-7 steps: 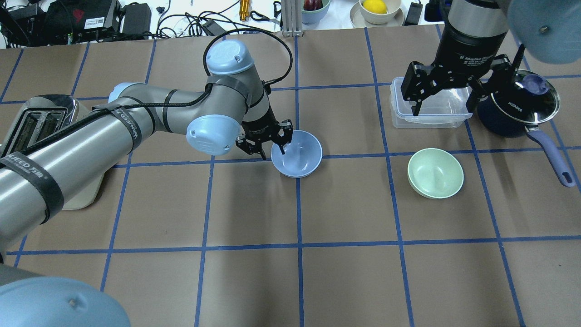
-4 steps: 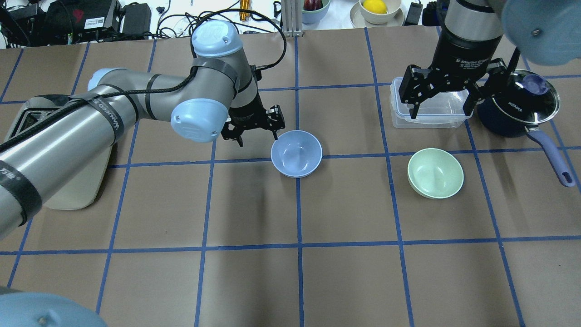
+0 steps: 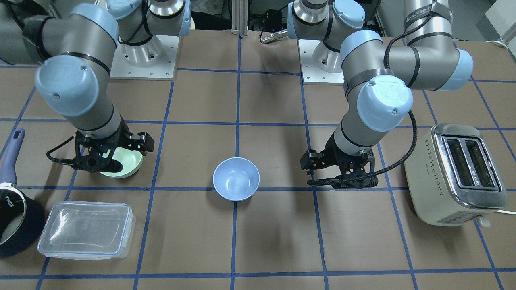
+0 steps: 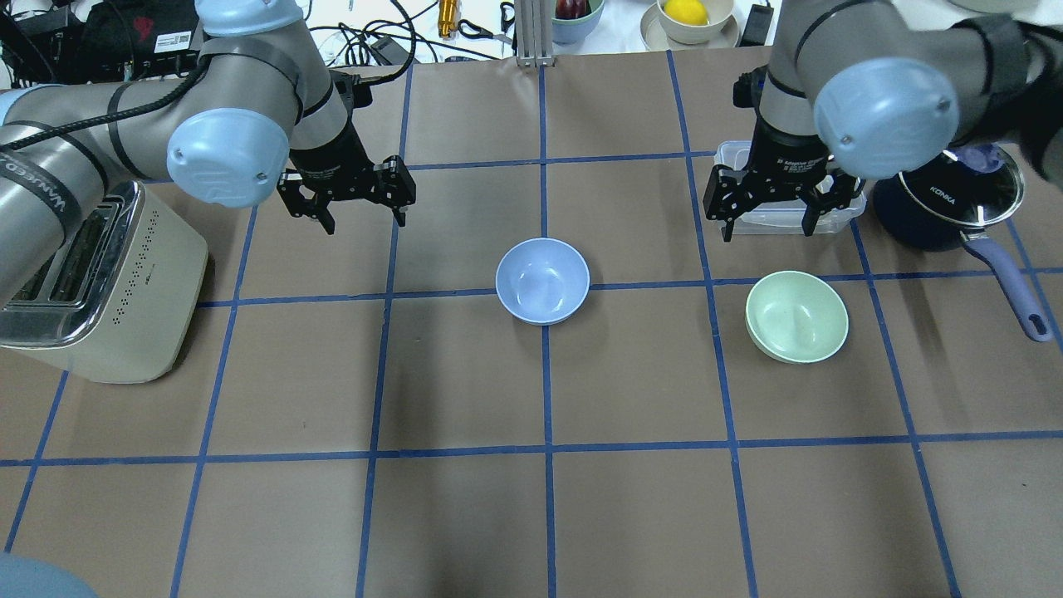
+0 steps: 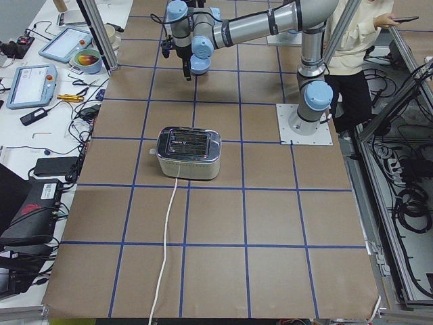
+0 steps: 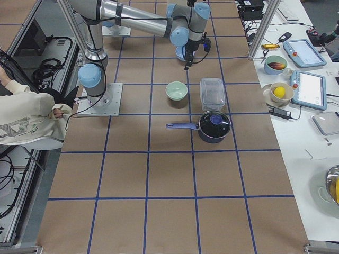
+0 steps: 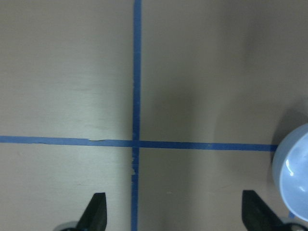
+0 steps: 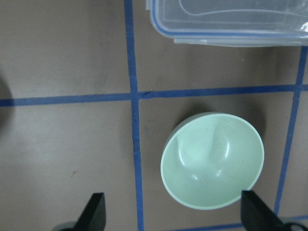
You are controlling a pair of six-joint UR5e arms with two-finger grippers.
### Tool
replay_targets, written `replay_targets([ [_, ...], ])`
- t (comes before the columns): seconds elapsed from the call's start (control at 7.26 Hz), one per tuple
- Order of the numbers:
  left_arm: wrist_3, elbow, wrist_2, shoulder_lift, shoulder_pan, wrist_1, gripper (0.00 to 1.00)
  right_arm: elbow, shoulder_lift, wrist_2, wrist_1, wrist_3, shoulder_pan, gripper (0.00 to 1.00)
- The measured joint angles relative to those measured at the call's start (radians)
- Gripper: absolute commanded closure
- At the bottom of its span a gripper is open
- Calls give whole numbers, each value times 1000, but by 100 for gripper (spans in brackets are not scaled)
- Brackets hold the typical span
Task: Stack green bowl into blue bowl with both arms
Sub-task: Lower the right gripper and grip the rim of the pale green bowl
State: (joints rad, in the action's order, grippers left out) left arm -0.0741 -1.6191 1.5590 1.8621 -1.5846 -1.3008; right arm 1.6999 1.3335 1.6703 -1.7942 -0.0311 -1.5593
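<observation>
Left gripper [image 4: 364, 220] hangs above bare bench [image 4: 465, 515] with its fingers spread wide and nothing between them. It sits off to the toaster's [image 4: 108, 291] side of the blue bowl [image 4: 542, 281], clear of the rim. The left wrist camera catches only an edge of that bowl at the side of its view, and otherwise looks straight down on a crossing of blue tape lines.

Over to the right gripper [image 4: 766, 232]: wide open as well, empty, fingers pointing down. From overhead it appears by the near edge of the clear lidded container [image 3: 86, 229], just beyond the green bowl [image 4: 796, 316]. Its wrist camera looks down into the green bowl, which shows above the two fingertips, nearer one of them than the other, and no finger touches the bowl.

Both bowls stand upright and empty on the bench. Blue bowl sits mid-bench, right on a tape crossing. Green bowl rests by itself inside a grid square on the robot's right, near the container and the dark blue saucepan [image 4: 955, 199], well apart from the blue bowl. Green is not yet in blue.

Toaster stands at the robot's left end of the bench, slots up.
</observation>
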Motion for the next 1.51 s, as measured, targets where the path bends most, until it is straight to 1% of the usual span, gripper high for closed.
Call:
replay_targets([
  [0.14,6,-3,25,-3,6,-4,0,68,-23,11,-111,-13,2,0],
  [0.28,9,-6,39,-4,8,-5,0,116,-43,24,-186,-28,3,0],
  [0.41,9,-8,46,-4,9,-6,0,141,-64,41,-220,-52,3,0],
  [0.69,9,-11,51,-3,8,-6,0,170,-97,73,-231,-115,4,0],
  [0.83,8,-12,52,-2,7,-6,0,188,-102,80,-233,-127,4,16],
  [0.96,8,-12,52,0,7,-6,0,202,-104,83,-234,-134,4,67],
  [1.1,8,-13,52,2,6,-6,0,208,-105,89,-234,-137,4,100],
  [1.51,8,-13,53,2,7,-6,0,209,-106,118,-225,-144,4,100],
])
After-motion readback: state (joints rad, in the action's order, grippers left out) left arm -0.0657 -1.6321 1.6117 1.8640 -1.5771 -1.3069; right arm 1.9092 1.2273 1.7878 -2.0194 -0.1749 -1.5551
